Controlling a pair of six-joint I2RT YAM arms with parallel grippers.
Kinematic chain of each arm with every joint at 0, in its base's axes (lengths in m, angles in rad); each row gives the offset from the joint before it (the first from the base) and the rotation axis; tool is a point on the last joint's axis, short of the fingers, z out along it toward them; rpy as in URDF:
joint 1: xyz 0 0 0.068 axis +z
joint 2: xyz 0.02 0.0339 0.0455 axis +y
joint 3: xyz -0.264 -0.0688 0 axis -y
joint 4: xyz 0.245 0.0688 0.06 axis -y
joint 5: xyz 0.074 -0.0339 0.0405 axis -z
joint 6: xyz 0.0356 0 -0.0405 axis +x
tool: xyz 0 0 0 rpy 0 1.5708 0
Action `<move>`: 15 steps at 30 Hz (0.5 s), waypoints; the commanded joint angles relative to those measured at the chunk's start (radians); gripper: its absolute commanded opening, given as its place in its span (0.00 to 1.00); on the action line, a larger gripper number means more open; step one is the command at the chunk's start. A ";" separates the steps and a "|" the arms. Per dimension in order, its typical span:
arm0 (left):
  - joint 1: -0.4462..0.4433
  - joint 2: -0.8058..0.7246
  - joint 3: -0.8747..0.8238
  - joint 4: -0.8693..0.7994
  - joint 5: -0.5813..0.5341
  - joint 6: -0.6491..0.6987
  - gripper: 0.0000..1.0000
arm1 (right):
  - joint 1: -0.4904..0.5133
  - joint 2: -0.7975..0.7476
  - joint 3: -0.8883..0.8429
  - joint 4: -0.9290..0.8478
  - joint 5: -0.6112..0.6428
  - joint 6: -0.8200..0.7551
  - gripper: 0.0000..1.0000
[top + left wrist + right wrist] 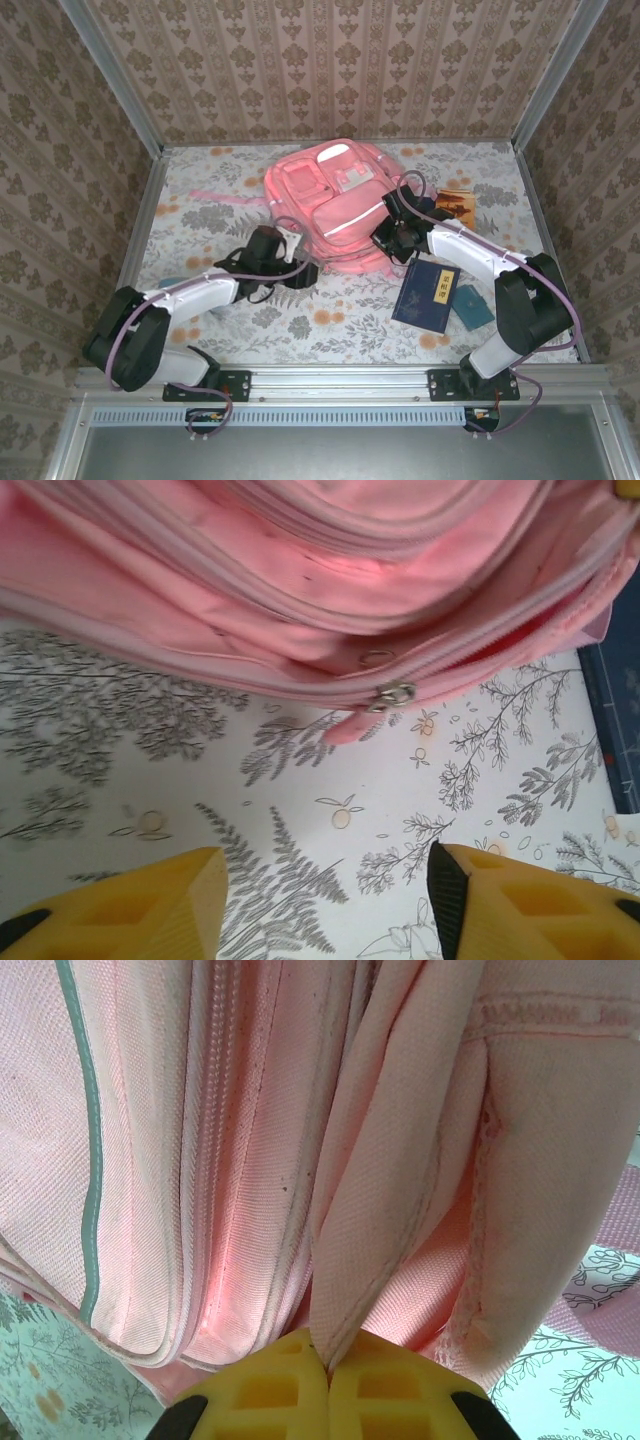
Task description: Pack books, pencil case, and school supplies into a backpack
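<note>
Backpack [320,205] fabric is pinched tight in our right gripper [327,1360]; our left gripper [325,880] gapes empty near the zipper pull [393,694].

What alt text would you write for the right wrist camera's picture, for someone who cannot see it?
Close up, the right gripper is shut on a fold of the pink backpack, its yellow fingers pinching the fabric. Stitched seams and a pale green stripe run down the cloth, and a floral tablecloth peeks in at the bottom corners.
</note>
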 commanded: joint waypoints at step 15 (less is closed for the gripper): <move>-0.148 0.273 0.126 0.205 -0.289 0.144 0.51 | 0.008 -0.051 0.018 0.002 -0.020 -0.005 0.00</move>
